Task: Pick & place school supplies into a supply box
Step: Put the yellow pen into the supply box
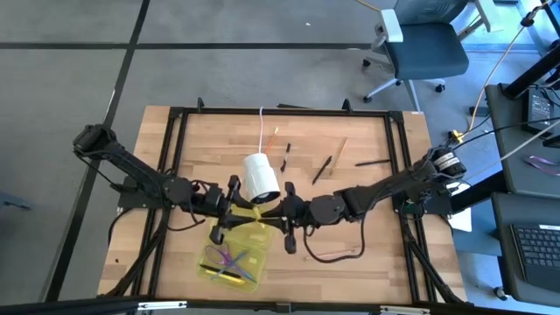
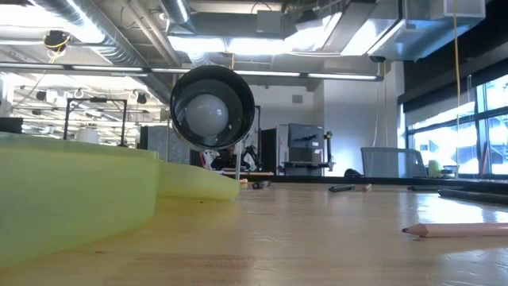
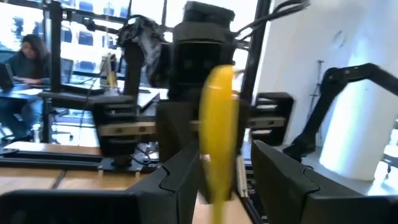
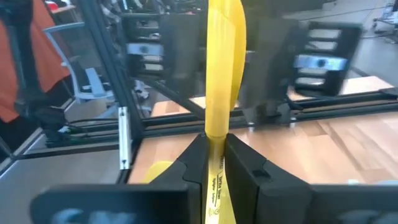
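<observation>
Overhead, the left tool (image 1: 234, 207) and right tool (image 1: 282, 210) met above the supply box (image 1: 234, 255) near the surface's (image 1: 367, 188) front edge. The wrist views showed the yellow highlighter (image 4: 222, 81) pinched in the right tool's closed fingers, standing untouched between the left tool's parted fingers (image 3: 177, 180).

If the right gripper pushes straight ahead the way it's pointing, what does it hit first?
Most likely the left gripper. The right gripper is shut on a yellow pen, and the left one faces it, fingers either side of the same pen, above the supply box. Depth between them is unclear.
</observation>
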